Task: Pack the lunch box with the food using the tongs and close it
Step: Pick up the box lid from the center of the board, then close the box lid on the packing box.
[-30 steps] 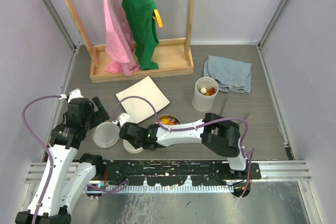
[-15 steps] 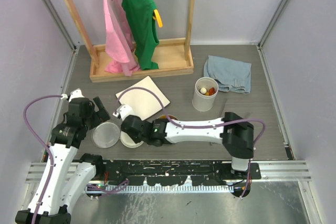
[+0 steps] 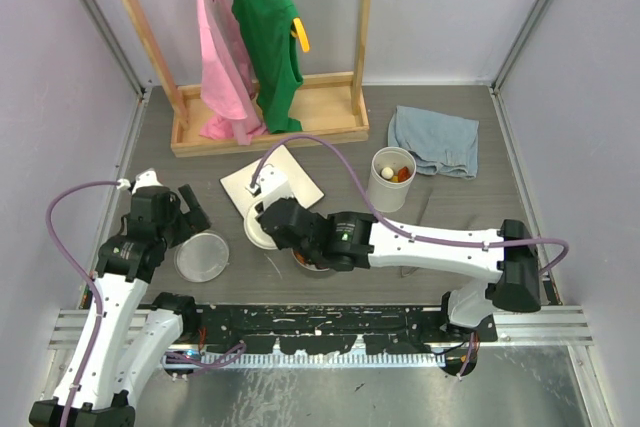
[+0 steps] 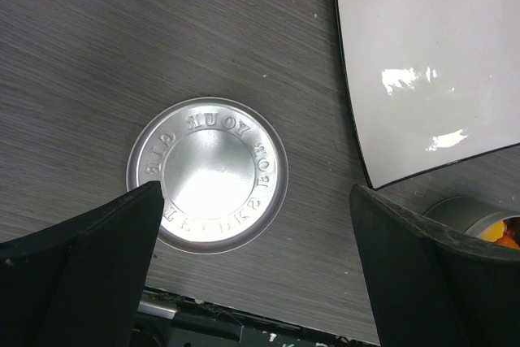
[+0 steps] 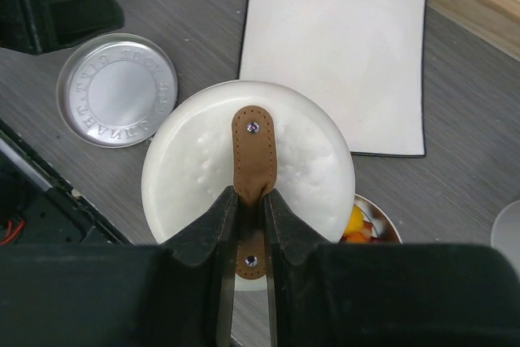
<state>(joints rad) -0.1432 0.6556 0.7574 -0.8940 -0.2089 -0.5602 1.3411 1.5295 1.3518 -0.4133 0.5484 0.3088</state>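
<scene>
Right wrist view, biggest first: white square plate (image 5: pixel 341 54), then a white round lid (image 5: pixel 199 168) hanging from the right gripper (image 5: pixel 249 198), whose jaws pinch its brown strap (image 5: pixel 253 144). Left gripper (image 4: pixel 256 197) gapes wide above the steel disc lid (image 4: pixel 207 172). Closing looks underway. Next, centre the white lid over the white canister and lower it level.

The strap (image 5: pixel 253 148) of a round lid (image 5: pixel 313 172) sits between the fingers of the right gripper (image 5: pixel 250 201). Ahead of it lies the square plate (image 5: pixel 337 58), left of it the embossed disc lid (image 5: pixel 118 89), and right of it, partly under the round lid, the tin of food (image 5: pixel 370 221). The left gripper (image 4: pixel 256 201) stands over the disc lid.
</scene>
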